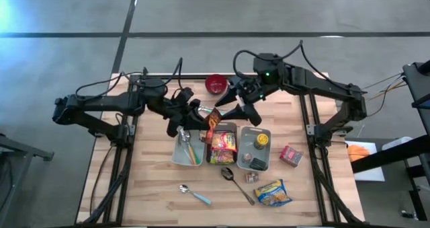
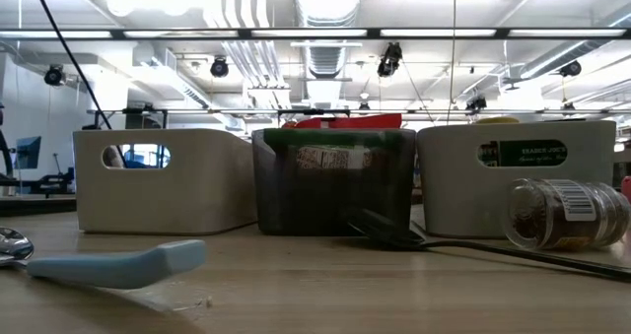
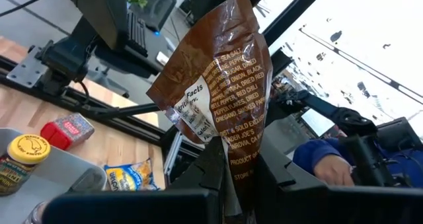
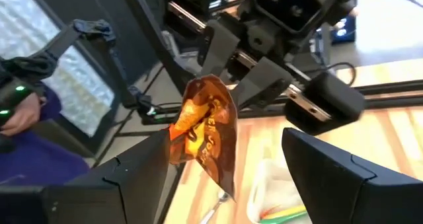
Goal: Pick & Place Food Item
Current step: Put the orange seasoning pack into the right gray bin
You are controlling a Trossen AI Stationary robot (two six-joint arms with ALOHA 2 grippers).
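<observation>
- Three bins stand in a row mid-table; the dark bin point(image 1: 224, 146) in the middle serves as the landmark.
- The dark bin holds bright red and yellow snack packets point(image 1: 224, 142).
- The left bin point(image 1: 187, 148), touching the dark bin's left side, holds long thin items, orange and green among them; what they are cannot be told.
- The right bin point(image 1: 254, 149), against the dark bin's right side, holds a yellow-lidded jar point(image 1: 261, 140) and a dark item toward its front.
- A red bowl point(image 1: 216, 84) sits well behind the dark bin, near the table's back edge.
- In front of the dark bin lies a dark spoon point(image 1: 234, 181); a blue-handled spoon point(image 1: 193, 194) lies further front and left.
- A small glass jar point(image 2: 562, 214) lies on its side in front of the right bin, with a yellow packet point(image 1: 272, 192) near the table's front edge.
- A red packet point(image 1: 291, 155) lies right of the right bin.
- The brown pouch point(image 3: 215, 85), the task's item, hangs in the air high above the dark bin's back left corner.
- The left gripper point(image 3: 231, 178) reaches in from the left, over the left bin, its fingers clamped on the pouch's edge.
- The right gripper point(image 4: 221, 178) reaches in from the back right, just behind the dark bin, pointing at the pouch; its fingers are spread wide with the pouch between them, and they hold nothing.
</observation>
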